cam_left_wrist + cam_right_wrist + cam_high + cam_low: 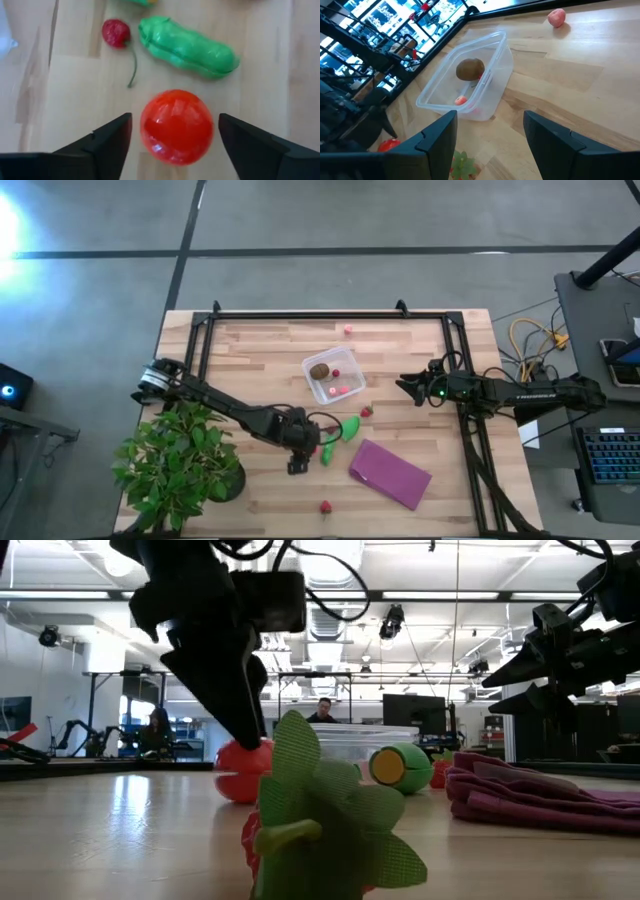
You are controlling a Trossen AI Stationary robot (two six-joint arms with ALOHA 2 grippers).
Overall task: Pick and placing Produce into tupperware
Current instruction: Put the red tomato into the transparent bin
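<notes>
1. From above, we see the left gripper [297, 452] low over the table, near two green pods [340, 435]. The box [333, 378] holds one brown ball [319, 369] and two small pink bits. Three small red pieces lie loose on the table.
2. From table height, the left gripper's fingers [240, 700] reach down to the red ball [240, 772].
3. At the left wrist, the fingers stand wide open on both sides of the ball, not touching it. One pod [187, 47] and one cherry [115, 33] lie beyond.
4. The right gripper [490, 135] waits open above the table, near the box.
</notes>
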